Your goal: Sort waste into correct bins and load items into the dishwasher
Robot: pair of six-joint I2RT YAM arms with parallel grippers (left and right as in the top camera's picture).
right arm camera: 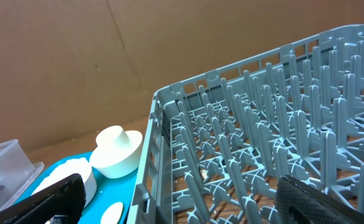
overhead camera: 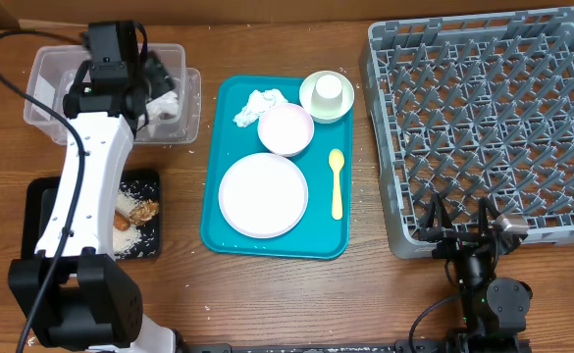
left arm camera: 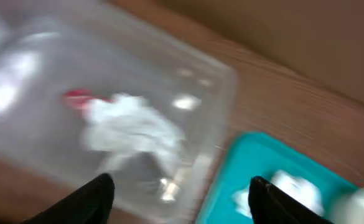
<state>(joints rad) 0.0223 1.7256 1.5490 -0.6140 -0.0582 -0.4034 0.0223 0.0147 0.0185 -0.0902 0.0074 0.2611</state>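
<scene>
The grey dish rack (overhead camera: 483, 118) has the wide-open right gripper (overhead camera: 459, 218) at its near edge. The teal tray (overhead camera: 230, 147) carries plate (overhead camera: 263, 195), pink bowl (overhead camera: 286, 128), whitish bowl (overhead camera: 308, 98), cup (overhead camera: 327, 90), spoon (overhead camera: 337, 182) and loose napkin (overhead camera: 255, 106). The clear tub (left arm camera: 32, 62), under the part-open left gripper (left arm camera: 185, 186), holds a crumpled napkin (left arm camera: 132, 127) and red wrapper (left arm camera: 76, 98); the black tray (overhead camera: 149, 181), scraps (overhead camera: 134, 211) and rice (overhead camera: 139, 240).

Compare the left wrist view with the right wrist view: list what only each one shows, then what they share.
Only the left wrist view: a crumpled white napkin and a small red wrapper inside the clear tub, blurred, below the part-open left gripper. Only the right wrist view: the grey dish rack with its upright pegs, and the open right gripper. Both: the teal tray and the cardboard backdrop. A clear sliver at the right view's left edge may be the tub.
</scene>
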